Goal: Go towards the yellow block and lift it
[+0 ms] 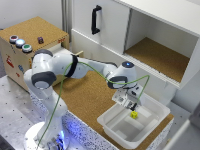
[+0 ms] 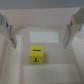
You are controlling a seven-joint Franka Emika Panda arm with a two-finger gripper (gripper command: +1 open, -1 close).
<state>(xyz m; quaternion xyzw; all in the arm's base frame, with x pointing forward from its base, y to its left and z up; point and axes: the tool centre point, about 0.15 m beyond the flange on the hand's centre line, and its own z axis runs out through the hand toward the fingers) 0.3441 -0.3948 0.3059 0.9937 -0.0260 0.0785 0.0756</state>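
Exterior view is showing us the gripper (image 1: 131,106) hanging over the white bin (image 1: 152,121) at lower right, just above the yellow block (image 1: 134,114) lying inside. We are seeing its fingers (image 2: 10,31) spread open, gripping nothing.

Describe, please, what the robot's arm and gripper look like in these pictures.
The arm is glossy white with rounded segments and dark grey to black bands at its joints. A blue light glows on top of the wrist and another at the base. A thin green cable runs along the arm from base to gripper. The gripper is light grey; in the wrist view its fingers look flat, pale grey.
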